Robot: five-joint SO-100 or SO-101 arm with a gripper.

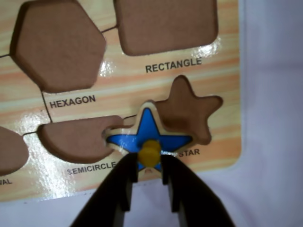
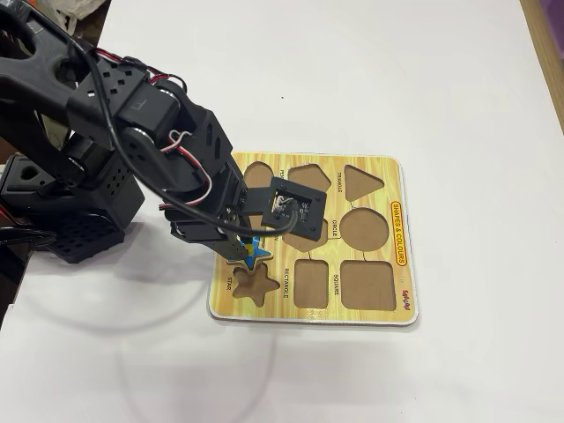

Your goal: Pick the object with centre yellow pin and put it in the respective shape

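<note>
- The claw (image 1: 150, 163) is clamping the yellow knob (image 1: 150, 152) of the blue star piece (image 1: 148, 135), one black finger on each side, in the wrist view.
- The star piece is lying across the board (image 1: 118, 92), not seated: it is overlapping the left edge of the star recess (image 1: 189, 111) and the right end of the semicircle recess (image 1: 75, 139).
- The star recess is showing bare brown floor.
- The hexagon recess (image 1: 57, 42) and rectangle recess (image 1: 165, 23) are sitting empty.
- In the fixed view, the arm (image 2: 132, 150) is leaning over the board's (image 2: 401, 264) left edge.
</note>
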